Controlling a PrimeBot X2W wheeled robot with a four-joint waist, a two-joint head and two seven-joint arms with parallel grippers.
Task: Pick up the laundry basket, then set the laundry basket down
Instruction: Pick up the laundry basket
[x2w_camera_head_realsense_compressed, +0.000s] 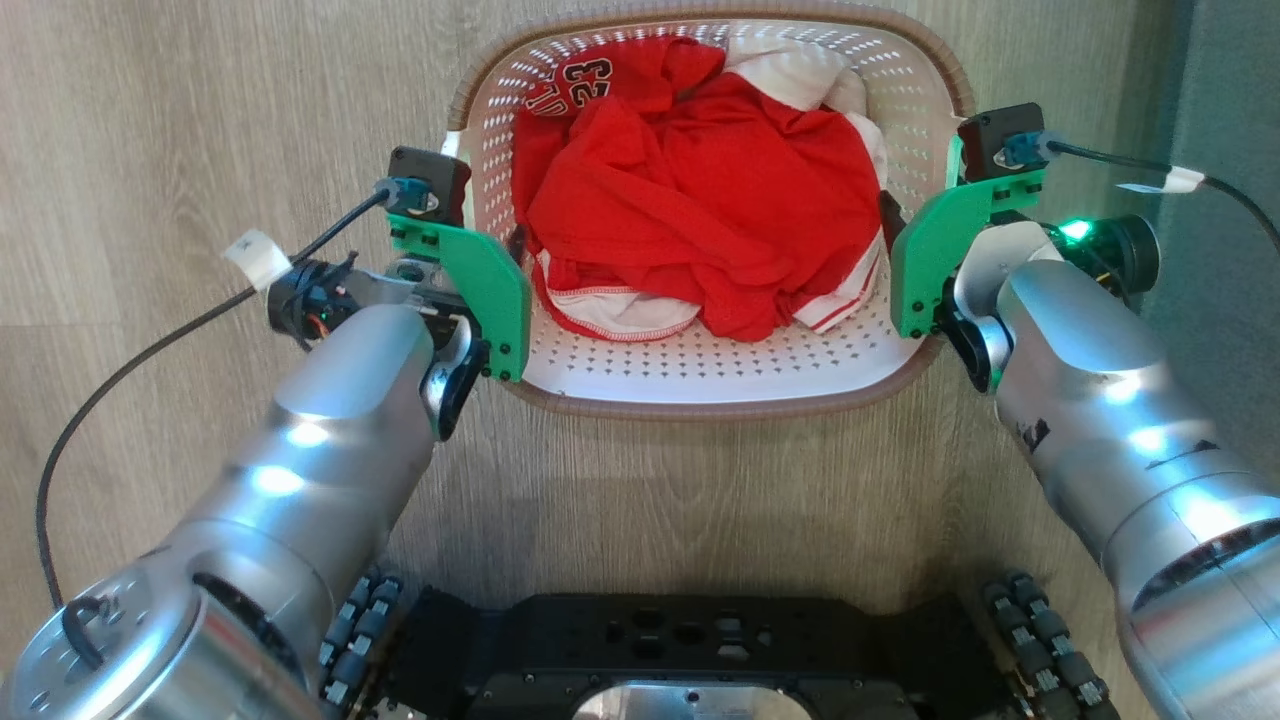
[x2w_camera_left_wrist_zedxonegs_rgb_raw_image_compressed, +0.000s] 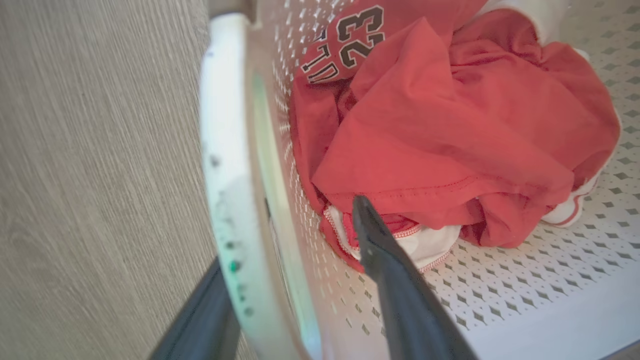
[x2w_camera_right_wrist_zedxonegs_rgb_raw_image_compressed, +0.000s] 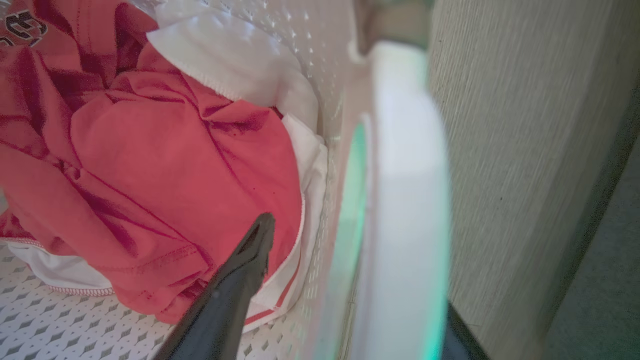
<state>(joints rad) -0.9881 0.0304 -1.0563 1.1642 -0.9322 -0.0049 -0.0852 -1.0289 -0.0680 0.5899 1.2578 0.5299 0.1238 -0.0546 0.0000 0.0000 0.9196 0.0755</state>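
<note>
Laundry basket (x2w_camera_head_realsense_compressed: 700, 385), upper centre: "23" is read on red shirt (x2w_camera_head_realsense_compressed: 700, 200); handles (x2w_camera_left_wrist_zedxonegs_rgb_raw_image_compressed: 225, 150) are straddled by left claw (x2w_camera_left_wrist_zedxonegs_rgb_raw_image_compressed: 289, 231) and right claw (x2w_camera_right_wrist_zedxonegs_rgb_raw_image_compressed: 357, 265), seemingly unclamped.

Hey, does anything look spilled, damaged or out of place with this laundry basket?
Nothing is spilled: the laundry basket is upright, with the red-and-white clothes heaped inside. The only oddity is a few dark scuff specks on the white handle on the robot's left.
</note>
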